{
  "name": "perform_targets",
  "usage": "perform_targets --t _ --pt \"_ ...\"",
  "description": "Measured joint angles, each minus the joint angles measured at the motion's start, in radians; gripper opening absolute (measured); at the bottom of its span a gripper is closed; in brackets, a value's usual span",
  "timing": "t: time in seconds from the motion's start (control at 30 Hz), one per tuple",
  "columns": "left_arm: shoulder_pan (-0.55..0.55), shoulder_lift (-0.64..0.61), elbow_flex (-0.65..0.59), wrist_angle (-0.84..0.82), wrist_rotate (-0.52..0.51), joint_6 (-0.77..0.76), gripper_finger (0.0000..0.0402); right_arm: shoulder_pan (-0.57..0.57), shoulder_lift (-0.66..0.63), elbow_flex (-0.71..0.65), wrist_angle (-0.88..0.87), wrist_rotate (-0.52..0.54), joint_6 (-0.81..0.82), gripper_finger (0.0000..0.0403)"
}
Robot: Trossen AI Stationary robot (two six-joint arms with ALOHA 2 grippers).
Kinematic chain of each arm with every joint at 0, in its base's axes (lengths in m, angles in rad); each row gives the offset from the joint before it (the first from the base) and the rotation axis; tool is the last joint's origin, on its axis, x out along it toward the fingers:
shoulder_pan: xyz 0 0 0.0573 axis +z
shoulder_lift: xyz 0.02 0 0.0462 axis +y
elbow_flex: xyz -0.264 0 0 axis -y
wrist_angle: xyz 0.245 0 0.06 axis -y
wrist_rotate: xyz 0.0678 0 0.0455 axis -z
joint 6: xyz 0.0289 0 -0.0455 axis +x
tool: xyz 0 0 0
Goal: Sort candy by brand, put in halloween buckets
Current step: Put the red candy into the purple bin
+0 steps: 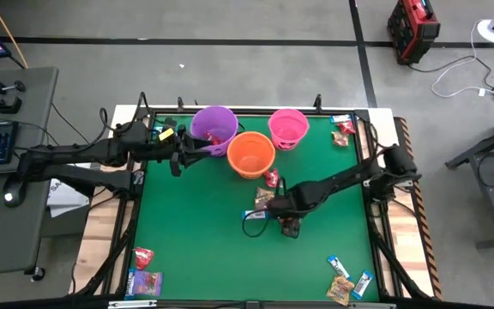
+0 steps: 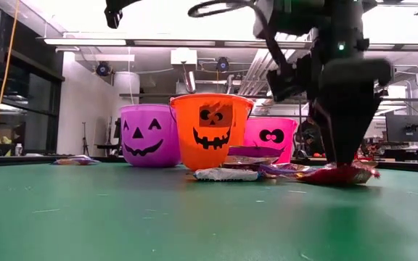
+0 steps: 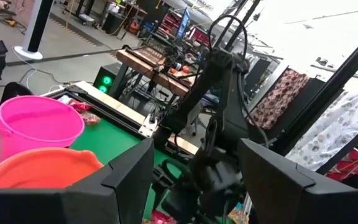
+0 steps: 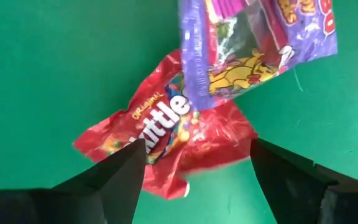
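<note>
So the green table (image 1: 195,249) has the three pails bunched near its far edge: purple bucket (image 1: 215,125), orange bucket (image 1: 251,154) in front of it, pink bucket (image 1: 288,127) to the right. They sit touching or nearly so, which I'd guess is so either arm can reach all three.

The left gripper (image 1: 177,161) hangs just beside the purple and orange pails with its fingers spread and nothing between them; it looks like it's just waiting.

The right gripper (image 1: 291,227) is the busy one. It's down at the mat in the middle of the table, at a small cluster of sweets in front of the orange pail. Its jaws are apart, straddling a red Skittles packet (image 4: 166,146) that lies flat on the green. They aren't pinching it yet, as far as I can see from the wrist camera.

A purple candy bag (image 4: 253,43) overlaps one end of the red one, so a grab may drag both along. The red packet's long axis seems to run across the gap between the fingers, with the printed side up.

More candy sits in the table's corners, e.g. a blue-and-white bar (image 1: 339,267).
</note>
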Motion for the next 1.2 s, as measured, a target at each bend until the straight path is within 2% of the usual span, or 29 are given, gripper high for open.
perform_targets --t 0.13,0.23,0.3,0.43,0.47,0.63,0.73,0.87,0.97,1.1,1.2 --pt "0.0 0.0 0.0 0.0 0.0 -0.006 0.0223 0.001 0.029 0.003 -0.001 0.0 0.048 0.0274" --pt "0.0 0.0 0.0 0.0 0.0 -0.007 0.0223 0.009 0.032 0.005 -0.012 -0.003 0.056 0.0235" --pt "0.0 0.0 0.0 0.0 0.0 -0.008 0.0223 0.019 0.027 0.011 -0.049 0.004 0.054 0.0186" --pt "0.0 0.0 0.0 0.003 -0.001 -0.015 0.0223 0.043 -0.012 0.021 -0.179 0.007 0.01 0.0045" --pt "0.0 0.0 0.0 0.004 -0.003 -0.022 0.0223 0.05 -0.035 0.023 -0.215 0.003 -0.007 0.0023" --pt "0.0 0.0 0.0 0.014 -0.018 -0.035 0.0223 0.06 -0.155 0.023 -0.438 0.027 -0.013 0.0018" --pt "0.0 0.0 0.0 0.035 -0.018 -0.045 0.0223 0.026 -0.265 0.024 -0.441 0.036 0.02 0.0004" --pt "0.0 0.0 0.0 0.04 -0.018 -0.021 0.0223 -0.059 -0.389 0.043 -0.294 0.099 0.086 0.0003" --pt "0.0 0.0 0.0 0.035 -0.018 0.022 0.0223 -0.145 -0.443 0.058 -0.081 0.132 0.07 0.0002" --pt "0.0 0.0 0.0 0.029 -0.018 0.07 0.0223 -0.261 -0.435 0.075 0.25 0.13 0.0 0.0001" --pt "0.0 0.0 0.0 0.055 -0.017 0.098 0.0223 -0.331 -0.393 0.092 0.429 0.122 -0.034 0.0"
